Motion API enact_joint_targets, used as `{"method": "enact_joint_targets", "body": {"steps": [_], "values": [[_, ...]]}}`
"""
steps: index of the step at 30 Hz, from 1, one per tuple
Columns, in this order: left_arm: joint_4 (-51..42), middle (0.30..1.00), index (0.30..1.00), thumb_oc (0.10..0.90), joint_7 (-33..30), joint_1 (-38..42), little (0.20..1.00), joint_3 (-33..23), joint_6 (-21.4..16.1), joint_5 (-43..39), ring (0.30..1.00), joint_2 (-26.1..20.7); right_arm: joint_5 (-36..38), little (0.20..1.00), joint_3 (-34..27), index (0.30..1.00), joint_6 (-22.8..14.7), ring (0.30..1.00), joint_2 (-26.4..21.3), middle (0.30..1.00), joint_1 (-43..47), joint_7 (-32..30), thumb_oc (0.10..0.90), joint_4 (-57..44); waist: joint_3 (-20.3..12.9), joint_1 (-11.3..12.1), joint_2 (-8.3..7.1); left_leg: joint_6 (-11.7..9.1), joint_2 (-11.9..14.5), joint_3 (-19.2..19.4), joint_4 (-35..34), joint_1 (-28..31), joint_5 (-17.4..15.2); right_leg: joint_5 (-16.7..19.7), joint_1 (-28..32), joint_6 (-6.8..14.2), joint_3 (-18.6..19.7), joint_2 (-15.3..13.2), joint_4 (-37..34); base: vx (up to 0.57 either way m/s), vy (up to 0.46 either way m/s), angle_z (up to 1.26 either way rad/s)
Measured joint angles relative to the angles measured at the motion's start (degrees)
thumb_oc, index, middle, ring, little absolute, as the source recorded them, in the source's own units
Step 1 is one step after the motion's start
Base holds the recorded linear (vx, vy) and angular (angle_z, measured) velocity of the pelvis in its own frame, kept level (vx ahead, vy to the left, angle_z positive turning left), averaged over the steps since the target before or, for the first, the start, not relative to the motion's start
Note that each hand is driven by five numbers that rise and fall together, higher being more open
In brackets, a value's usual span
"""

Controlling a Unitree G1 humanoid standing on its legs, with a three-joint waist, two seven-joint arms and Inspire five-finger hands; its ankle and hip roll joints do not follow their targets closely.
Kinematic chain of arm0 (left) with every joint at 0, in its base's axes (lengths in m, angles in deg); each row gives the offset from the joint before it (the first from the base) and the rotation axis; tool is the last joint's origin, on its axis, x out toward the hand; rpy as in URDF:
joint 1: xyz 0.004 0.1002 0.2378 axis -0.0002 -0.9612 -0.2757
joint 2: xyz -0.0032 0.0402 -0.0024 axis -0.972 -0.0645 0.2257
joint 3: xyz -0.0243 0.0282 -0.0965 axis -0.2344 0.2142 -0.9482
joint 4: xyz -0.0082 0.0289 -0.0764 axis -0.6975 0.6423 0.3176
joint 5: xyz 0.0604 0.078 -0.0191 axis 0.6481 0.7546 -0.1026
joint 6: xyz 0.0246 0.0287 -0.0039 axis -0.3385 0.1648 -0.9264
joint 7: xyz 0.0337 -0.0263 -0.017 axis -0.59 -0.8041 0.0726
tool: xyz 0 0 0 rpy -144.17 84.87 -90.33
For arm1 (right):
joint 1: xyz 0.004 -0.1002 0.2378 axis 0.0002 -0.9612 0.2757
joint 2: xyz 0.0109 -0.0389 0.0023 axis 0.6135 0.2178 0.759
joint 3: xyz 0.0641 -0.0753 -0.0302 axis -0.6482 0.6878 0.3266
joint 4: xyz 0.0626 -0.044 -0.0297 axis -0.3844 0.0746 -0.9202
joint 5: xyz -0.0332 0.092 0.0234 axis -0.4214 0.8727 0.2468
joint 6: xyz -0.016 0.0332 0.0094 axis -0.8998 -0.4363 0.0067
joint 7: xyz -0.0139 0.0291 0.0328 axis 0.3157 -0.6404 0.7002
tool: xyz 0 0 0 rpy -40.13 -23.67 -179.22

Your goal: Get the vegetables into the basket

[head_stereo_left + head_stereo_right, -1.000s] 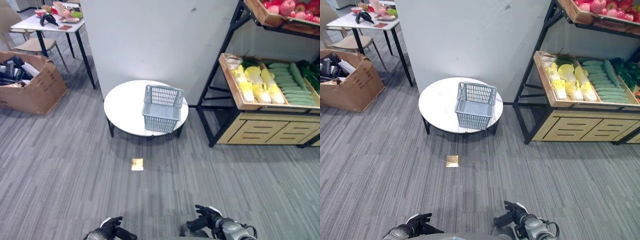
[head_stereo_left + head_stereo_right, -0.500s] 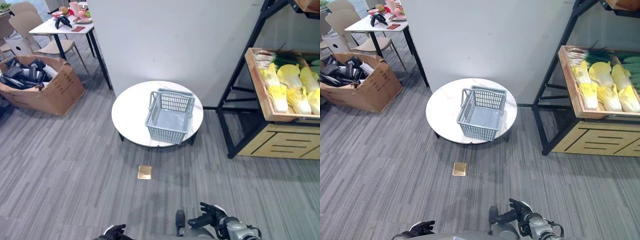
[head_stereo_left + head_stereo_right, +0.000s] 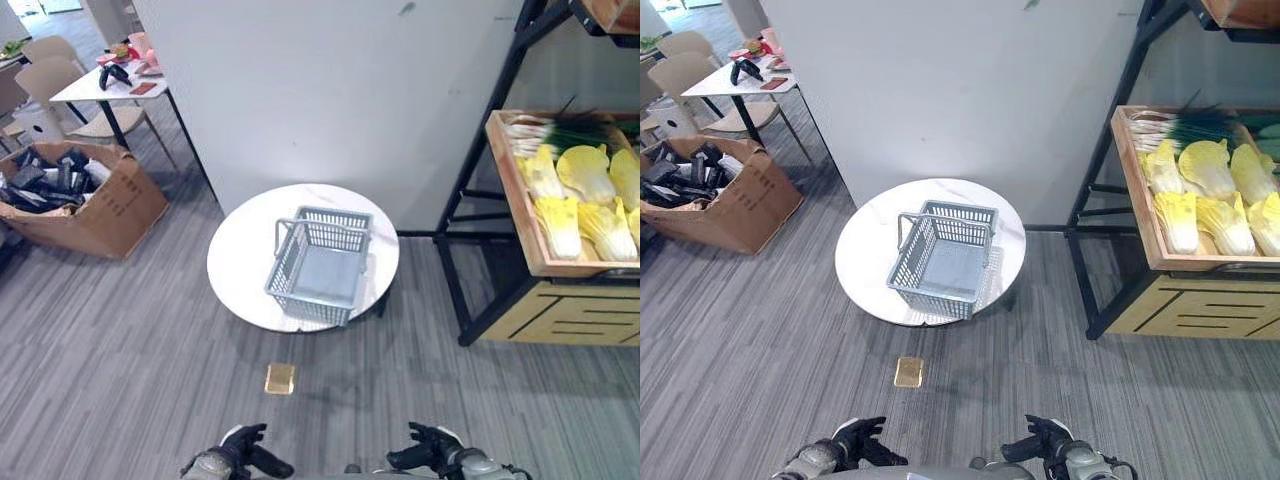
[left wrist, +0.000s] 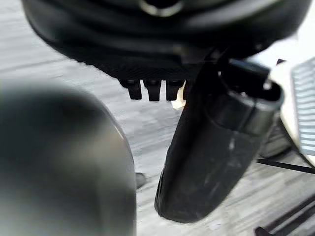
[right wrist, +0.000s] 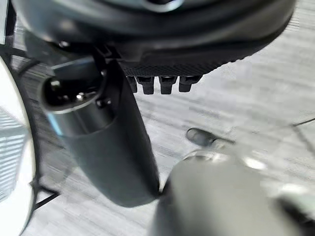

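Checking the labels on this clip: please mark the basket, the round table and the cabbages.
basket (image 3: 318,278): left eye view, on its grey floor.
round table (image 3: 240,265): left eye view, bare white top left of the basket.
cabbages (image 3: 1205,195): right eye view, a yellow head on the shelf.

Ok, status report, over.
Left hand and right hand low, open, empty. Basket empty on round table. Vegetables on rack, right. Nothing in the way.

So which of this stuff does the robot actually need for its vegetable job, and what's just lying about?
For the job:
- grey basket, empty, on the round white table
- cabbages and green onions in the shelf crate

Just lying about:
- cardboard box
- far table and chairs
- gold floor plate
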Motion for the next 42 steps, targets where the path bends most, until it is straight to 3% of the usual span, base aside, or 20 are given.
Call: {"method": "enact_joint_targets", "body": {"steps": [1,2,5,6,7,8,9,13,16,24,27,28,29,32,33,34,35,36,39,42], "values": [[-0.16,1.000,1.000,0.900,0.33,0.25,1.000,-0.26,0.14,0.11,1.000,-0.33,-0.39,1.000,0.60,1.000,0.01,1.000,-0.21,1.000,0.11,-0.08,0.900,0.63,-0.13,0.60,-0.15,0.50,-0.27,0.13,-6.72,-0.63,0.60,-0.28,0.10,0.43,0.52,0.23,-0.05,0.29,0.091,-0.70],[-0.53,1.000,1.000,0.900,0.51,0.52,1.000,-0.23,-0.04,0.09,1.000,-0.43,-2.28,1.000,1.85,1.000,-0.01,1.000,-0.72,1.000,0.56,-0.18,0.900,0.99,0.33,1.51,-0.01,1.58,-0.42,-0.25,-19.41,-2.01,4.45,-1.08,1.50,1.74,2.88,0.50,-0.08,0.32,0.110,-0.64],[-0.59,1.000,1.000,0.900,0.56,0.70,1.000,0.03,-0.10,0.02,1.000,-0.28,-2.66,1.000,1.79,1.000,0.10,1.000,-1.44,1.000,0.27,-0.16,0.900,1.62,0.68,2.05,0.54,2.39,-1.08,-1.81,-25.03,-1.44,7.42,-2.15,3.55,3.29,6.08,0.32,-0.12,0.12,0.048,-0.55],[-0.59,1.000,1.000,0.900,0.53,0.72,1.000,0.09,-0.11,0.05,1.000,-0.21,-3.11,1.000,1.82,1.000,0.06,1.000,-1.72,1.000,0.21,-0.16,0.900,2.00,0.88,2.04,0.93,2.71,-1.16,-1.58,-24.26,-1.16,7.94,-2.18,4.18,3.34,6.42,0.34,-0.12,0.16,0.106,-0.72],[-0.42,1.000,1.000,0.900,0.47,0.44,1.000,0.14,-0.03,0.04,1.000,0.47,-3.90,1.000,1.77,1.000,0.04,1.000,-2.74,1.000,-0.19,-0.14,0.900,2.24,0.96,1.80,2.52,5.47,-1.15,-0.51,-21.31,-0.03,10.34,-3.04,5.88,4.58,8.04,0.67,-0.13,0.13,0.095,-0.58],[-0.05,1.000,1.000,0.900,0.47,-0.15,1.000,0.48,0.01,0.06,1.000,1.02,-3.98,1.000,1.69,1.000,-0.01,1.000,-3.46,1.000,-1.22,-0.15,0.900,2.29,0.24,1.81,4.08,6.14,-1.07,0.07,-21.17,1.27,10.30,-3.77,6.74,5.38,8.91,1.35,-0.15,0.16,0.143,-0.30],[0.85,1.000,1.000,0.900,0.46,-0.13,1.000,1.57,-0.03,0.13,1.000,0.68,-3.99,1.000,1.57,1.000,-0.11,1.000,-2.99,1.000,-2.79,-0.66,0.900,2.28,-0.40,1.02,3.55,5.82,-1.93,1.05,-22.51,3.02,8.66,-4.89,7.92,6.35,8.70,0.61,0.12,0.06,0.075,-0.07],[0.88,1.000,1.000,0.900,0.31,-0.27,1.000,1.28,0.42,0.22,1.000,-1.26,-4.55,1.000,1.48,1.000,0.13,1.000,-1.47,1.000,-4.30,-0.38,0.900,3.02,-1.30,1.07,0.40,8.96,-6.14,2.99,-26.69,5.69,8.28,-7.60,6.07,9.47,9.28,-4.18,4.18,0.07,0.136,-0.12],[0.93,1.000,1.000,0.900,-0.13,-1.08,1.000,1.19,0.35,0.17,1.000,-1.87,-5.93,1.000,1.52,1.000,0.35,1.000,-1.60,1.000,-4.12,-0.52,0.900,2.91,-1.70,1.71,0.32,10.08,-7.95,5.40,-26.98,7.15,6.62,-8.57,5.63,10.76,10.54,-6.90,5.81,0.05,0.225,-0.32],[0.90,1.000,1.000,0.900,-0.54,-1.32,1.000,1.19,-0.02,0.20,1.000,-1.83,-6.95,1.000,1.42,1.000,0.67,1.000,-1.94,1.000,-3.96,-0.77,0.900,2.82,-2.69,1.90,0.65,10.33,-8.08,7.06,-27.02,5.79,6.13,-8.49,1.58,10.92,11.75,-7.25,9.53,0.00,0.181,-0.13],[1.12,1.000,1.000,0.900,-0.43,-1.02,1.000,1.26,-0.16,0.20,1.000,-1.64,-6.93,1.000,1.42,1.000,0.67,1.000,-2.43,1.000,-2.13,-0.96,0.900,2.74,-1.46,2.44,2.00,10.59,-6.24,8.56,-27.03,5.93,5.88,-8.47,-6.29,10.97,11.33,-5.86,23.28,0.00,0.126,-0.40],[1.39,1.000,1.000,0.900,-0.51,-0.55,1.000,1.26,-0.24,0.20,1.000,-1.73,-6.91,1.000,1.38,1.000,0.69,1.000,-2.40,1.000,-1.91,-1.01,0.900,2.03,-0.44,2.57,2.36,10.71,-5.85,8.52,-27.02,6.29,5.80,-9.35,-9.90,12.63,10.87,-6.24,30.39,0.08,0.081,-0.21],[1.58,1.000,1.000,0.900,-0.61,-0.46,1.000,1.23,-0.12,0.19,1.000,-1.68,-6.90,1.000,1.53,1.000,0.67,1.000,-2.35,1.000,-2.14,-1.03,0.900,1.67,-0.36,2.58,2.00,11.60,-6.18,8.10,-27.02,6.56,5.81,-10.66,-11.17,13.87,10.75,-7.01,31.74,0.11,0.081,-0.04],[1.76,1.000,1.000,0.900,-0.55,0.17,1.000,1.31,-0.33,0.16,1.000,-2.00,-7.48,1.000,1.73,1.000,0.78,1.000,-2.60,1.000,-1.87,-1.19,0.900,1.04,-0.27,3.41,1.72,11.60,-6.05,7.83,-27.02,4.66,5.71,-10.91,-12.01,13.74,8.52,-8.20,19.94,0.06,0.015,0.17],[1.00,1.000,1.000,0.900,-0.58,1.05,1.000,1.25,-0.46,0.15,1.000,-2.35,-7.92,1.000,1.47,1.000,0.90,1.000,-2.28,1.000,-2.02,-1.22,0.900,0.64,0.02,2.67,0.08,10.56,-6.49,7.12,-27.09,2.94,4.70,-9.71,-11.92,13.27,9.45,-7.22,13.74,0.09,0.020,0.49],[1.04,1.000,1.000,0.900,-0.57,1.35,1.000,1.25,-0.35,0.16,1.000,-2.49,-7.95,1.000,1.50,1.000,0.93,1.000,-1.73,1.000,-2.39,-1.22,0.900,0.34,-0.06,2.09,-0.16,10.94,-7.30,6.84,-25.93,2.80,4.55,-8.74,-11.58,12.75,10.64,-7.67,11.80,0.06,0.001,0.54],[1.07,1.000,1.000,0.900,-0.19,0.60,1.000,0.80,-0.25,0.28,1.000,-1.26,-8.24,1.000,1.79,1.000,1.01,1.000,-3.08,1.000,-2.36,-1.13,0.900,0.60,1.57,2.61,1.13,11.60,-8.34,6.79,-23.65,6.56,0.35,-4.37,-9.00,13.80,10.63,-7.85,8.62,0.06,-0.017,0.34],[1.51,1.000,1.000,0.900,-0.47,0.50,1.000,0.88,0.10,0.55,1.000,-1.59,-8.36,1.000,1.76,1.000,1.08,1.000,-2.89,1.000,-2.66,-1.32,0.900,0.07,1.86,2.36,0.94,11.66,-8.58,6.53,-26.67,9.02,2.05,-1.82,-7.57,13.16,9.95,-8.07,7.57,0.01,-0.035,0.16],[1.23,1.000,1.000,0.900,-0.68,0.07,1.000,0.83,-0.21,0.55,1.000,-2.26,-8.52,1.000,1.82,1.000,1.22,1.000,-2.52,1.000,-3.14,-1.20,0.900,-0.79,1.56,2.45,0.52,10.77,-7.36,5.98,-26.65,8.24,3.02,1.70,-6.27,11.88,8.58,-6.78,3.94,0.07,-0.065,0.07],[0.79,1.000,1.000,0.900,-0.69,-0.23,1.000,0.76,0.04,0.87,1.000,-2.33,-9.14,1.000,4.11,1.000,1.77,1.000,-2.84,1.000,-3.98,-1.31,0.900,-3.20,1.44,2.39,0.40,10.39,-6.74,5.13,-26.62,9.42,2.81,2.02,-3.11,11.52,7.35,-5.92,1.02,0.10,-0.089,0.16]]}}
